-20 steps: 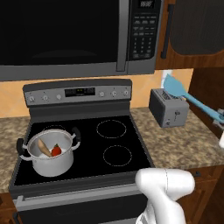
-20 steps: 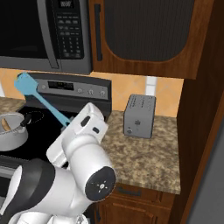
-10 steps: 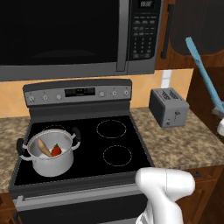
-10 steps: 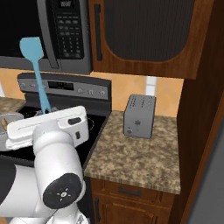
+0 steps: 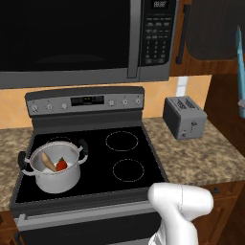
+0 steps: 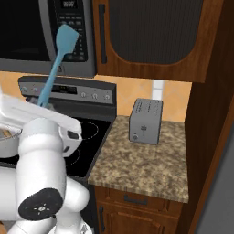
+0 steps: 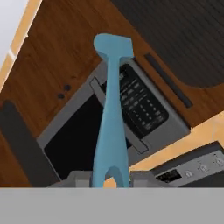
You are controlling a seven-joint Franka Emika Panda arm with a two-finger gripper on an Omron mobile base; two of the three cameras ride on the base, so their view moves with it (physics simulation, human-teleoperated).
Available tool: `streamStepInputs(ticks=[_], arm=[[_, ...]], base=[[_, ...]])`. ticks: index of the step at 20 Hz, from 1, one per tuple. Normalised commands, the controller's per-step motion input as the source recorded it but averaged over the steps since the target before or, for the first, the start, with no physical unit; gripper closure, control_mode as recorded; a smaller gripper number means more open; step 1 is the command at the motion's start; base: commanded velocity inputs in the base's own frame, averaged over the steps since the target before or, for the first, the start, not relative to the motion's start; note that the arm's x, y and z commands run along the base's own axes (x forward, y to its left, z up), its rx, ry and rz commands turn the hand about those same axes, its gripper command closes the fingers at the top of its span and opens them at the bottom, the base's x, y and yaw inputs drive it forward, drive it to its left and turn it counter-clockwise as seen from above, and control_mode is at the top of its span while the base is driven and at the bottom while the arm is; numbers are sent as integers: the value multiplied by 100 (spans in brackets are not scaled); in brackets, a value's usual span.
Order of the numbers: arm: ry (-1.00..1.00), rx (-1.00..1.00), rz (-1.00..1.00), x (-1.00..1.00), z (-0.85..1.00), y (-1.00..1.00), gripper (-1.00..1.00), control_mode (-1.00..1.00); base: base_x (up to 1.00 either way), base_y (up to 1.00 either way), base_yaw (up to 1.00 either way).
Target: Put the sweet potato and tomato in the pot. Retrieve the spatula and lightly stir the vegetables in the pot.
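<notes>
The steel pot [image 5: 55,168] stands on the stove's front left burner. Inside it lie the pale tan sweet potato [image 5: 48,161] and the red tomato [image 5: 61,164]. The blue spatula [image 6: 55,68] is held up in the air with its blade on top, in front of the microwave's keypad. At the right edge of the left base view the spatula [image 5: 240,72] shows as a thin blue strip. My gripper [image 7: 110,178] is shut on the lower end of the spatula [image 7: 111,118] handle. It sits well to the right of the pot and above counter height.
A silver toaster [image 5: 184,116] sits on the granite counter [image 6: 141,164] right of the black stove [image 5: 124,158]. The microwave [image 5: 72,38] hangs over the stove, with a dark wooden cabinet [image 6: 151,36] beside it. A tall wooden panel [image 6: 208,137] closes the counter's right side.
The spatula has swung from a slant, blade to the left, up to nearly upright. It has also risen and moved right. The pot and its contents have not moved.
</notes>
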Motion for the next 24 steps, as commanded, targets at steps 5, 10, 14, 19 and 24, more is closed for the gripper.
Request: streamStepInputs(ticks=[5,10,14,19,24], arm=[[20,82,-7,-64,8,42,100,-100],[33,70,-3,-20,7,45,100,-100],[47,73,0,0,11,3,100,-100],[49,79,0,12,1,-2,100,-100],[23,87,-2,4,-15,1,100,-100]], base=[[0,0,0],[0,0,0],[0,0,0],[0,0,0],[0,0,0]])
